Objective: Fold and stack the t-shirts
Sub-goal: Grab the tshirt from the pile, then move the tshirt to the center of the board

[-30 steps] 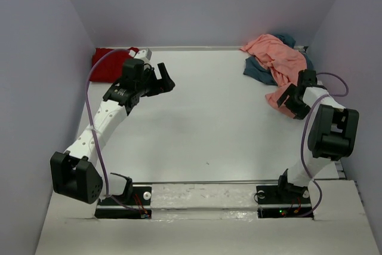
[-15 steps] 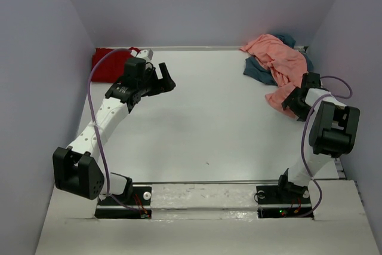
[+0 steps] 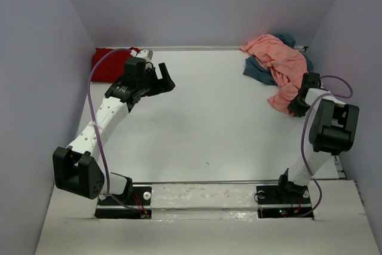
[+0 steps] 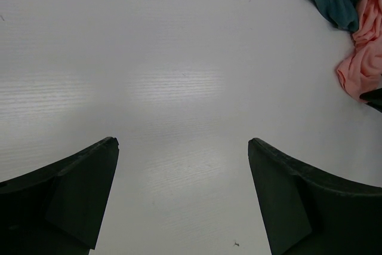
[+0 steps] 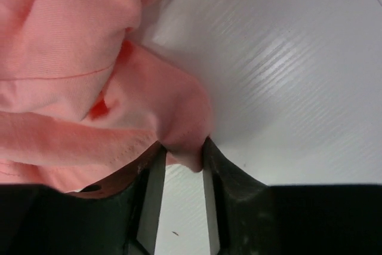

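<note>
The salmon-pink shirt (image 3: 276, 58) is lying crumpled at the far right corner of the table (image 3: 209, 123), with one long fold trailing toward the table's right edge. The teal-blue shirt (image 3: 256, 68) is lying bunched under and beside it, showing at the pink heap's left side and at the table's far edge. The dark red shirt (image 3: 109, 64) is sitting apart from both, in a compact bundle at the table's far left corner.

The right gripper (image 5: 182, 156) is reaching along the table's right edge and is pinching the trailing end of the salmon-pink shirt. In the right wrist view its fingers (image 5: 152, 186) are standing close together with a small fold of pink cloth pressed between them and touching both, while the bare table surface is showing just beneath.

The left gripper (image 3: 164, 79) is hovering over the table's far left part, near the dark red shirt but not touching it. In the left wrist view its jaws are spreading wide apart with only bare table between them; it is holding nothing, and it is pointing across the table toward the pink and teal heap
</note>
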Controlling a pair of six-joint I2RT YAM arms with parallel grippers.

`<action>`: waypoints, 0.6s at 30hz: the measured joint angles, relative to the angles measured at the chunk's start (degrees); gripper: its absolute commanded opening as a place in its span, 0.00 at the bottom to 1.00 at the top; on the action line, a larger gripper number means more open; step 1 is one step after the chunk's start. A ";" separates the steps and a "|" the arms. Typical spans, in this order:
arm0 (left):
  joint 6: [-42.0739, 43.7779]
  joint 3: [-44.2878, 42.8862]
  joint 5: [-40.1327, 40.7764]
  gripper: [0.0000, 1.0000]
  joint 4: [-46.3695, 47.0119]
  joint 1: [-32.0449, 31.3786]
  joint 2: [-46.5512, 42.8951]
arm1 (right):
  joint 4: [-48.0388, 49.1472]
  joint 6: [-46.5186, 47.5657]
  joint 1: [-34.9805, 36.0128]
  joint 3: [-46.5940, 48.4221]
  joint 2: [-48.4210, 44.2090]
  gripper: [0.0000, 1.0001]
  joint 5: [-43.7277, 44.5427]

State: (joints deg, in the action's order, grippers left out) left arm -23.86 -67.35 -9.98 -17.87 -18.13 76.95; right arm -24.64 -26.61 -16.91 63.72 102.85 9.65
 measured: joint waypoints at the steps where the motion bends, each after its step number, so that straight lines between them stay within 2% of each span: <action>1: 0.00 0.00 0.00 0.99 0.00 0.00 0.00 | 0.17 0.00 0.00 0.04 0.04 0.03 0.00; 2: -0.02 0.00 0.02 0.99 0.00 0.00 0.00 | 0.50 -0.11 -0.02 0.09 0.15 0.00 -0.02; 8: -0.02 0.00 0.17 0.99 0.00 0.00 0.00 | 1.14 -0.17 -0.04 0.31 0.33 0.00 -3.80; 12: -0.02 -0.07 0.15 0.99 0.00 0.00 0.09 | -1.84 0.44 2.12 2.56 0.20 0.00 -7.41; 18: 1.22 -0.31 0.46 0.99 -0.94 0.00 0.28 | -9.05 3.87 13.49 18.36 -0.42 0.00 -12.50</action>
State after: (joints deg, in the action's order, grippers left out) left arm -22.63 -67.66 -9.52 -18.81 -18.13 77.23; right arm -33.69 -22.74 -3.42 82.08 102.43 -2.85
